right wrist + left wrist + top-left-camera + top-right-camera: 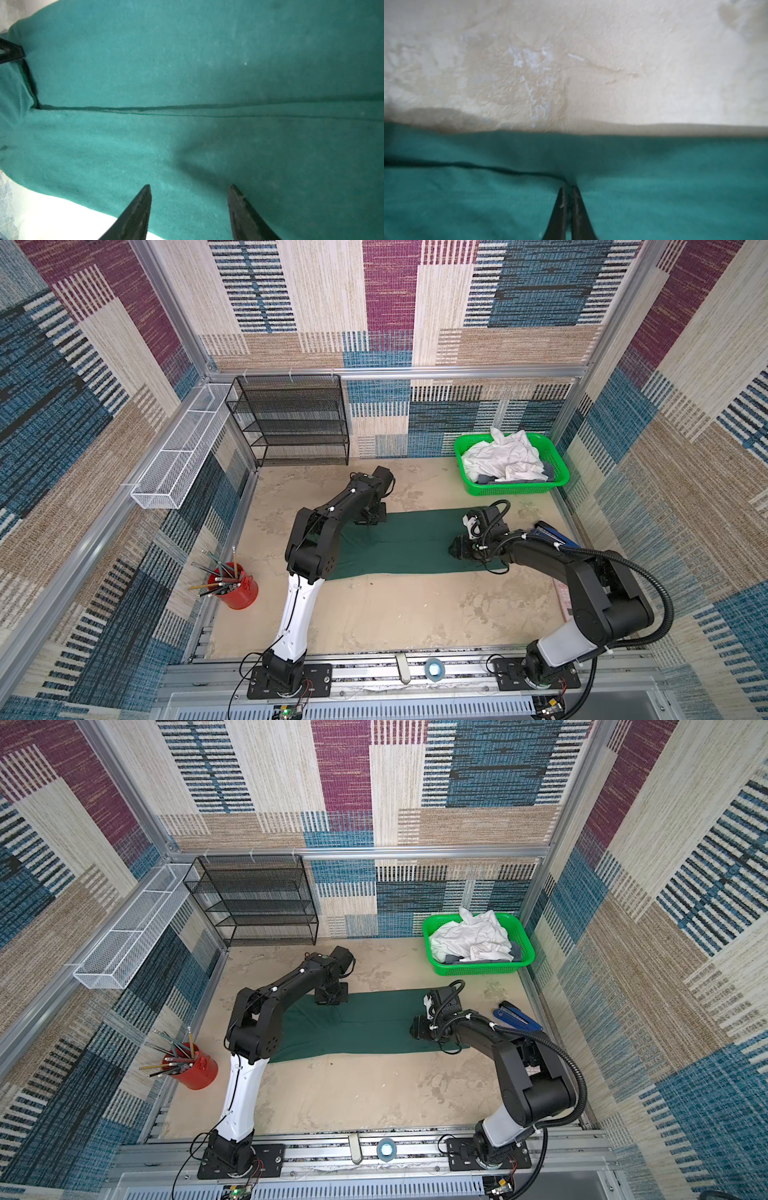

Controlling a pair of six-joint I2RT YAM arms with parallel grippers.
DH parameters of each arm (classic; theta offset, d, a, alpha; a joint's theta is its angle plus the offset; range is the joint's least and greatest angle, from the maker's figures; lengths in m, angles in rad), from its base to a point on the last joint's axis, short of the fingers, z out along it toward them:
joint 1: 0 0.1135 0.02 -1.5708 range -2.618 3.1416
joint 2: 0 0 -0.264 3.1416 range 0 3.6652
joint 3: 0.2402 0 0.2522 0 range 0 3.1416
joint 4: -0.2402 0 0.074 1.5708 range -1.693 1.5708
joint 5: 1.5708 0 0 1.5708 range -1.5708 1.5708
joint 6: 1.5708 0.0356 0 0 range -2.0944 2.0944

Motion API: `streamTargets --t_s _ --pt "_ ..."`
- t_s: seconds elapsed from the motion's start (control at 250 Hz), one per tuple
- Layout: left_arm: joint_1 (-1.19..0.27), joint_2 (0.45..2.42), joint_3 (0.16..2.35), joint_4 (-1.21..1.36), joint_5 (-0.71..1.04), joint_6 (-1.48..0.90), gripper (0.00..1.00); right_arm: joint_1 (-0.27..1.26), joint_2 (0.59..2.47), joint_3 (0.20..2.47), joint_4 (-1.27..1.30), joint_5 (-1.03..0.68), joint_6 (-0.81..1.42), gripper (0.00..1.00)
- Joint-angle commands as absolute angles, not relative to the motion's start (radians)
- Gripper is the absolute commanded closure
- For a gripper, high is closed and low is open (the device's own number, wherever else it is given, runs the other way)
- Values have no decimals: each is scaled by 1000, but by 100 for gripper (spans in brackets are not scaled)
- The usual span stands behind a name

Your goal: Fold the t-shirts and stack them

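Observation:
A dark green t-shirt [399,543] [357,1023] lies flat as a long folded strip across the table in both top views. At its far left edge my left gripper [370,520] [569,188] is shut, pinching a fold of the green cloth [654,197] between its tips. Over the strip's right end my right gripper [455,549] [189,187] hangs open, with only cloth [187,72] beneath it. White t-shirts [503,460] [471,940] sit crumpled in the green basket [515,489], with some grey fabric [484,479] under them.
A black mesh shelf [291,423] stands at the back left, and a white wire tray [183,448] hangs on the left wall. A red cup of pencils [235,587] is at the left edge. A blue stapler [517,1017] lies right of the shirt.

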State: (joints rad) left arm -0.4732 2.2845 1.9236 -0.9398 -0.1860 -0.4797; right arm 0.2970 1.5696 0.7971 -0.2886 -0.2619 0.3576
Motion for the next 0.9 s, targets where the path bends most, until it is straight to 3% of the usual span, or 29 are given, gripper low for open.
streamTargets --t_s 0.0,0.164,0.364,0.608,0.896 --pt "-487 2246 1899 -903 -215 -438 93 299 1569 793 -263 -275 356 40" --pt "-498 2254 1909 -878 -192 -361 93 299 1572 791 -261 -278 358 40" --pt "-498 2246 1920 -897 -167 -342 74 298 1558 791 -272 -262 360 40" --pt "-491 1898 1503 -650 -146 -414 65 299 1567 860 -298 -209 351 40" --pt "-417 1758 1176 -655 -173 -542 62 298 1706 920 -265 -187 332 40"
